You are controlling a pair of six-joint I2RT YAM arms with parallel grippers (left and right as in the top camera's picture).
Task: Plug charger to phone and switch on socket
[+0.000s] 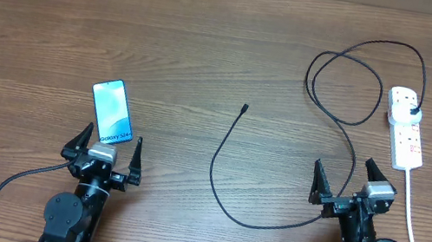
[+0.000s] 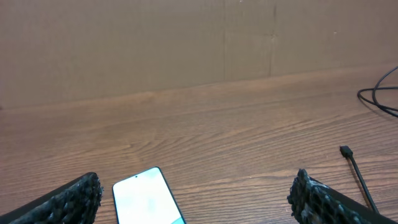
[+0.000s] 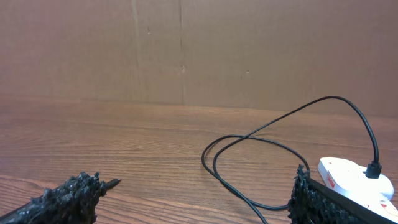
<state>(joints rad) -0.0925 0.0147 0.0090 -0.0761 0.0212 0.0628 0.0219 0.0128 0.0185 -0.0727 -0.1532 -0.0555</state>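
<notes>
Item one, wooden table [image 1: 212, 41], brown grain, bearing all the rest. Item two, the phone [image 1: 113, 111], lying flat at near left, screen up and lit blue and white, tilted a little to the left; its near end reaches in between the fingers of the left gripper [image 1: 114, 136], whose jaws stand wide apart and hold nothing, neither finger touching the phone in the left wrist view. Item three, the charger [image 1: 212, 166], a thin black cable, its connector tip [image 1: 246, 107] lying loose on bare wood at mid-table, well apart from the phone; from there it bends toward the near edge, swings right past the right gripper [image 1: 344, 164], loops at far right and ends in a black plug [image 1: 412, 111]. Item four, the socket [image 1: 405, 126], a white strip at far right lying lengthwise near to far, the plug seated in its farthest outlet; switch state too small to tell. Item five, a thick white cord [image 1: 413, 233] running from the strip's near end down the right side. The right gripper's jaws are likewise spread wide and empty, just left of the cord, the cable passing below, between them as seen from above. Item six, a plain brown board [image 2: 186, 43] along the far edge.
</notes>
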